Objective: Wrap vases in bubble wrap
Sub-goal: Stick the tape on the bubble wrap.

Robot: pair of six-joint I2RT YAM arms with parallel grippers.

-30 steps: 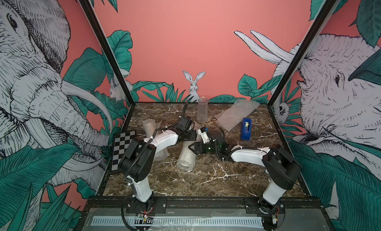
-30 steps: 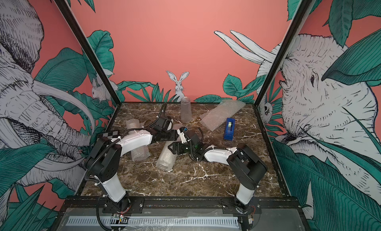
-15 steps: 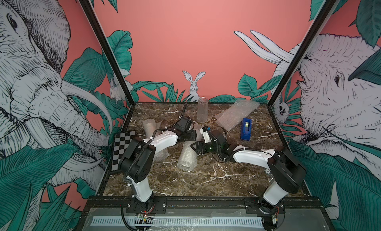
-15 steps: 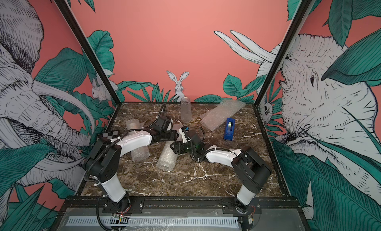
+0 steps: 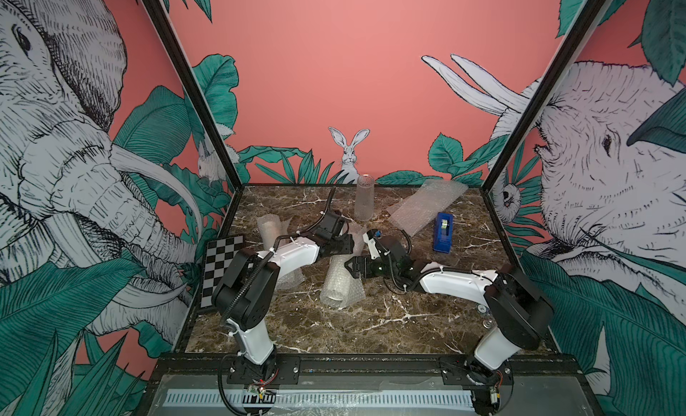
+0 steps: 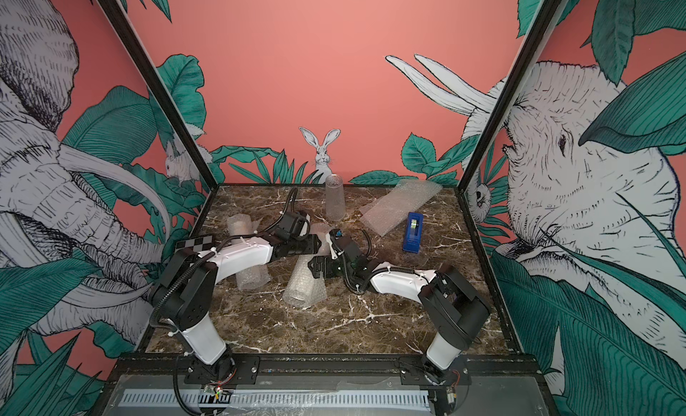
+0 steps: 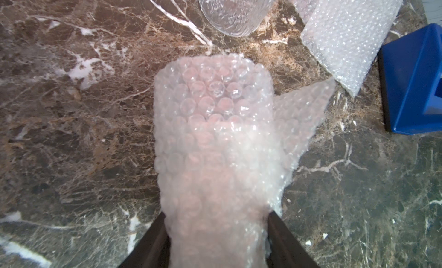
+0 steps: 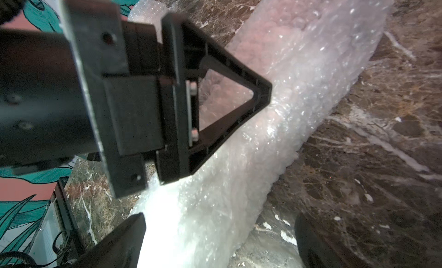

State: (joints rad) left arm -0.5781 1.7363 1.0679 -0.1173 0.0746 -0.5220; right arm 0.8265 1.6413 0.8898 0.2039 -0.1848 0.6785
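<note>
In both top views: vase, rolled lengthwise in cloudy bubble wrap, mid-worktop. Left wrist: my left hand clamped on the roll's end, a loose flap alongside. Right wrist: my right hand spread wide, the roll between its fingers.

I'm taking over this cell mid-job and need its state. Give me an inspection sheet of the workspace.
Surface: marble table, no spills seen.
Job's things: one wrapped vase lies mid-table, a flap loose; a second wrapped vase lies left, partly under the left arm; the glass vase stands bare at the back; a bubble wrap sheet lies flat back right.
Clutter: tape dispenser at right; checkerboard card at the left edge.
Grippers: left gripper shut on the mid-table wrapped vase; right gripper open, straddling it.
Cables: black hose along the left arm; looped cable at the right wrist.
Surroundings: jungle-print walls.
</note>
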